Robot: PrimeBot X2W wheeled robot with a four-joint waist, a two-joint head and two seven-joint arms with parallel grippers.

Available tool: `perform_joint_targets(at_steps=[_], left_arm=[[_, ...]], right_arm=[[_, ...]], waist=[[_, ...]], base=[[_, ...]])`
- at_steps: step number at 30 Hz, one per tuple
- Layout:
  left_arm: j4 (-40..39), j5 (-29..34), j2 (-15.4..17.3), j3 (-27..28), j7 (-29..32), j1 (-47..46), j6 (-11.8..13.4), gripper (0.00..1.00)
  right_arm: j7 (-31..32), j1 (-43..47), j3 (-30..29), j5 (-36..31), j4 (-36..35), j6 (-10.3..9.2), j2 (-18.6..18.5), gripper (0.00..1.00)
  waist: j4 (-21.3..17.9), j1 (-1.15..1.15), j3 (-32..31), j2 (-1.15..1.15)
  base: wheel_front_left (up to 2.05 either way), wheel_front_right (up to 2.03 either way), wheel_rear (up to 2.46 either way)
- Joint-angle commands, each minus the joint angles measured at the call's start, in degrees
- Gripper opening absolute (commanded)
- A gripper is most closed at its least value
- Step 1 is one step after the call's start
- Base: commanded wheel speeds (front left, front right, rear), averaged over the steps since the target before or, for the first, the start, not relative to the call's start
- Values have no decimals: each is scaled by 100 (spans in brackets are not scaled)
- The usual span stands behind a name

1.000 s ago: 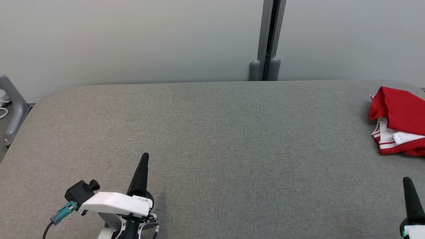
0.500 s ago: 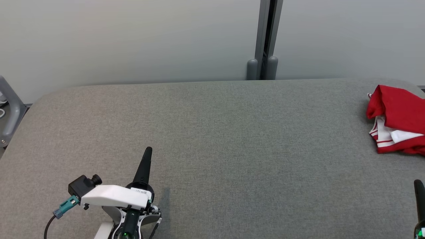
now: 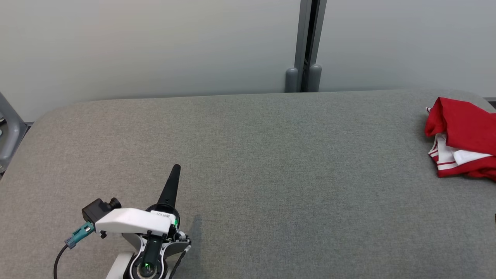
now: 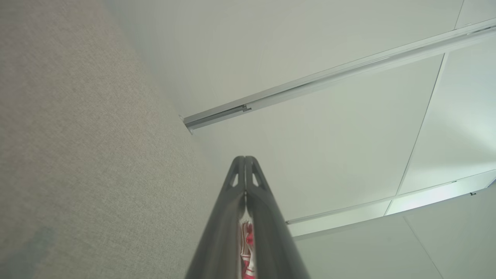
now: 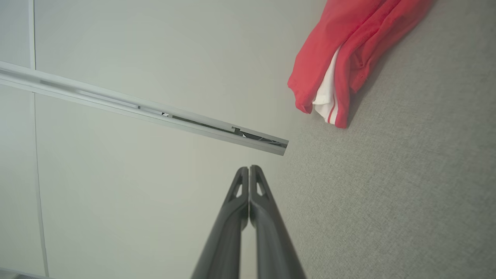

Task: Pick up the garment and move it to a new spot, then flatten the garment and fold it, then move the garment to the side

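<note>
Head view, down onto a wide grey padded table (image 3: 248, 155) under a pale wall (image 3: 155, 46). At the far right end, close to the rounded corner and cut by the picture's edge: a red and white garment (image 3: 461, 143), loosely doubled over, with striped white layers between red ones, neither flat nor squared. Fits two readings alike: a heap waiting to be lifted, or a rough fold set aside. At the near left, the left pincer (image 3: 175, 170), fingers pressed together on nothing, tips pointing far. In the right wrist view, the right pincer (image 5: 248, 167), likewise closed and empty.

As a judgement, not a sighting: lying so near the table's end, could slide off under any sideways drag. Could also come apart under a pinch on one layer, with the rest trailing. With fingers closed, would only be shoved, not taken.

Well apart from the left pincer — nearly the whole table away, to the right. Nearer the right pincer, ahead of its tips and off to one side, not touching.
</note>
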Motion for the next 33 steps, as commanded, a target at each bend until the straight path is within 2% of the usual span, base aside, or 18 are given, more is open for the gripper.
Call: perform_joint_targets(at_steps=[1, 33], left_arm=[[1, -149, 33, -12, 46, -144, -30, 0], [204, -1338, 42, -176, 284, -493, -117, 0]], right_arm=[[56, 18, -64, 160, -79, 2, -13, 0], [426, 214, -508, 1515, -299, 2, 34, 0]], waist=[[-6, 0, 2, 0], [-122, 0, 43, 0]], base=[[0, 0, 0], [0, 0, 0]])
